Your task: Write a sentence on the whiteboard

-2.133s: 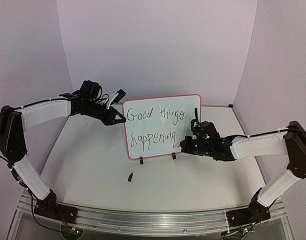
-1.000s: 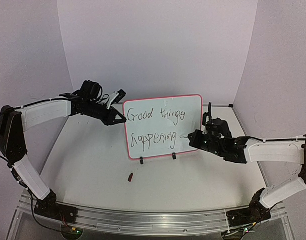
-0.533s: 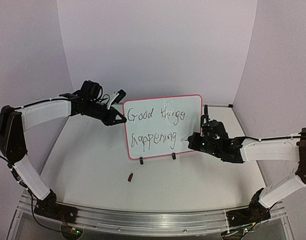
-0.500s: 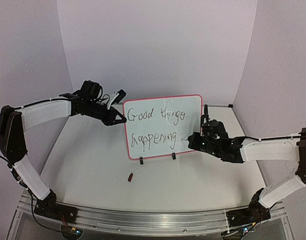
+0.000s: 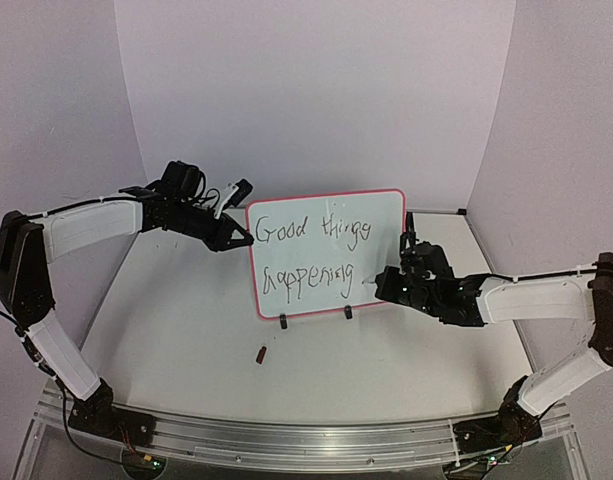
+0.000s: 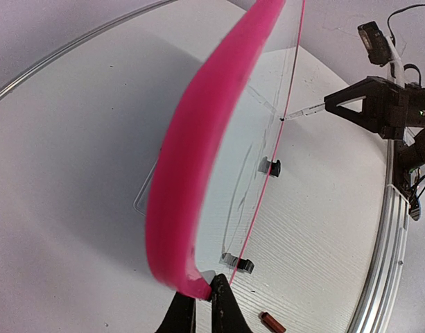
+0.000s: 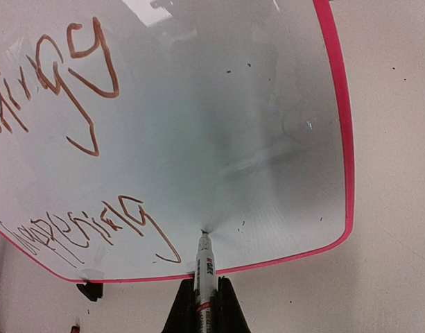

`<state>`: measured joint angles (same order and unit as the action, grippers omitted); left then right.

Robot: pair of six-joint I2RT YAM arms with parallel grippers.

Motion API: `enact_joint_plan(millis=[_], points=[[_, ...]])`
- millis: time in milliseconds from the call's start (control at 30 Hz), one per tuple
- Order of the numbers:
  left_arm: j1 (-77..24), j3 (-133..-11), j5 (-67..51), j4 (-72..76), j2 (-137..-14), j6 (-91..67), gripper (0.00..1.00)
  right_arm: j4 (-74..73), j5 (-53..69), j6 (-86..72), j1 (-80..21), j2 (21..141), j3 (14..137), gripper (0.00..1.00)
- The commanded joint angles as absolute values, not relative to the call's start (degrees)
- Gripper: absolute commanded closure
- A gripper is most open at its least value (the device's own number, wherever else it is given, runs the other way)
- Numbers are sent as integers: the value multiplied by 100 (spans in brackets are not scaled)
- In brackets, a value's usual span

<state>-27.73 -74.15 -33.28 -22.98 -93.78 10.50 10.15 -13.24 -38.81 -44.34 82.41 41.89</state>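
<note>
Inside the right hand [image 7: 202,295], whose two sides were pressed together on its barrel, sat a marker [image 7: 204,262]. Its tip touched the whiteboard [image 7: 344,139] just right of the lower line of the sentence [image 5: 311,255]. At the board's upper left edge, the left hand [image 6: 200,300] was pinched tight on the pink frame. The board stood on two black clip feet [image 5: 282,321] in the middle of the worktop [image 5: 176,320]. In front of it, a small reddish cap [image 5: 261,353] lay apart.
</note>
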Motion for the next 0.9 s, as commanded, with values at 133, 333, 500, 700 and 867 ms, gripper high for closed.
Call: enact_joint_plan(millis=[133, 333, 500, 700, 867], points=[[-2896, -7392, -2948, -2743, -9607, 1334, 100, 1228, -1491, -3848, -4412, 8210, 4353, 100], [-2892, -7403, -2915, -2736, -9606, 1293, 98, 1222, -1275, -3780, -4412, 7691, 4141, 100], [-2892, -7360, -2825, -2683, -9555, 1242, 85, 1113, -1315, -3598, -4412, 7011, 3877, 100], [-2893, -7228, -2720, -2550, -9352, 1155, 51, 649, -1480, -3307, -4399, 6431, 3935, 100], [-2892, -7045, -2562, -2331, -9079, 956, 31, 331, -1269, -3086, -4375, 6302, 4112, 100]])
